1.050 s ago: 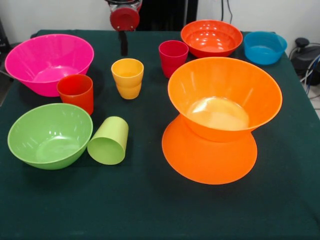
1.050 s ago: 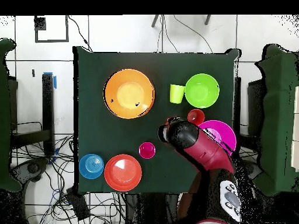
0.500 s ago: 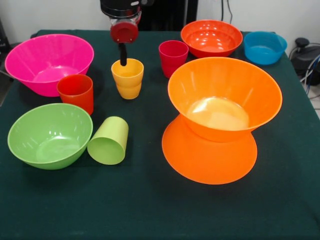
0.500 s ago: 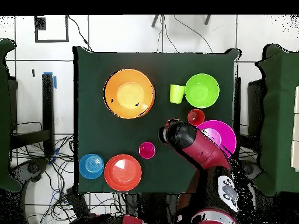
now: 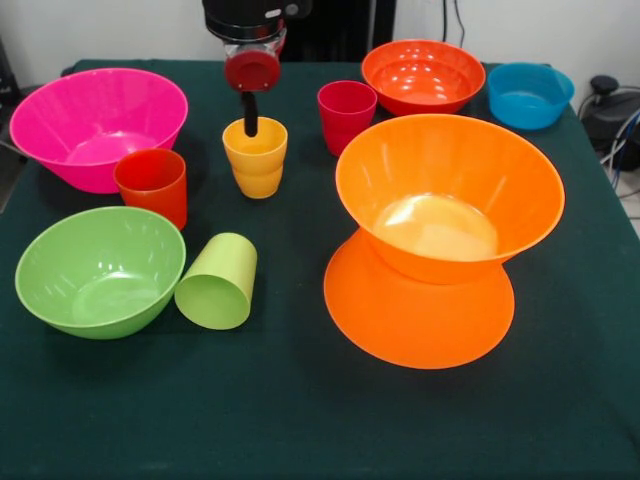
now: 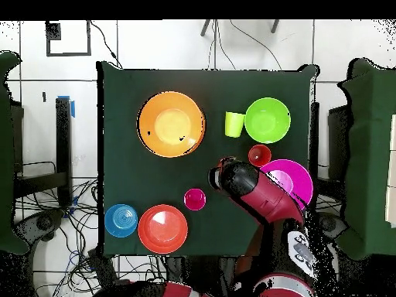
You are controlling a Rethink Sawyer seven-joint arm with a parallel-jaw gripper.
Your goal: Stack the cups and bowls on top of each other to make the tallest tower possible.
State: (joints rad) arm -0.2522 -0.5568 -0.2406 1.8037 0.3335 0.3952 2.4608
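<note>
My gripper (image 5: 250, 122) hangs over the yellow-orange cup (image 5: 256, 160), its dark tip reaching the cup's rim; the arm (image 6: 236, 178) hides this cup from above. Two large orange bowls form the tower: one upside down (image 5: 420, 315), one upright on it (image 5: 450, 190), also seen from above (image 6: 171, 124). The pink bowl (image 5: 95, 125) stands at the left with the red-orange cup (image 5: 152, 185) in front of it. A lime green bowl (image 5: 100, 268) sits beside a lime green cup (image 5: 218, 282) lying on its side. A magenta-red cup (image 5: 346, 113) stands upright.
A round red-orange bowl (image 5: 422, 75) and a small blue bowl (image 5: 530, 95) stand at the far right of the dark green table (image 5: 300, 420). Cables and dark equipment (image 5: 610, 110) lie beyond the right edge.
The gripper has come down from the picture's top edge to the yellow-orange cup's rim. The cups and bowls have not moved.
</note>
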